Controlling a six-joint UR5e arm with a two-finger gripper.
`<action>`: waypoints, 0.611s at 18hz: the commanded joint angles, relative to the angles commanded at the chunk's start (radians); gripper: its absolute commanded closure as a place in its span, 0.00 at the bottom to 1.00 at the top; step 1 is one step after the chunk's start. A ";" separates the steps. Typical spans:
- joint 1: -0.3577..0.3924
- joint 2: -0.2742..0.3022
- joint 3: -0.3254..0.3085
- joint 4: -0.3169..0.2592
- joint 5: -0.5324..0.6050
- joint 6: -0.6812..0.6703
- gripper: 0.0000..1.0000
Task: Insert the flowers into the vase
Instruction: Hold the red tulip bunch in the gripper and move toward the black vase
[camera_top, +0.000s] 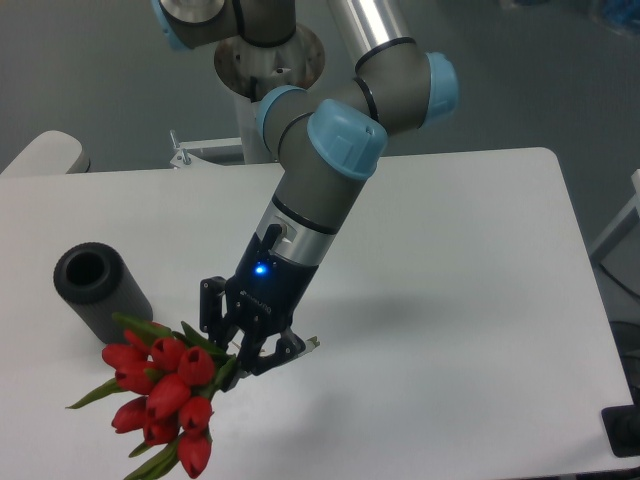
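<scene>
The flowers (165, 390) are a bunch of red tulips with green stems and leaves, at the lower left. My gripper (250, 345) is shut on the stems of the bunch, with the stem ends sticking out to the right of the fingers. The bunch hangs tilted with the buds pointing down and to the left, seemingly held above the table. The vase (98, 288) is a dark grey cylinder with a round hole on top. It stands upright on the white table at the left, just up and left of the buds.
The white table (450, 300) stretches to the right, with its right edge and front edge in view. The robot's base (268, 60) stands at the back behind the table. A dark object (625, 430) sits off the table's lower right corner.
</scene>
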 joint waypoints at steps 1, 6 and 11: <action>0.000 0.000 -0.002 0.002 0.002 0.002 0.67; -0.005 -0.003 0.000 0.002 -0.050 0.002 0.66; -0.008 -0.003 0.002 0.017 -0.055 -0.017 0.67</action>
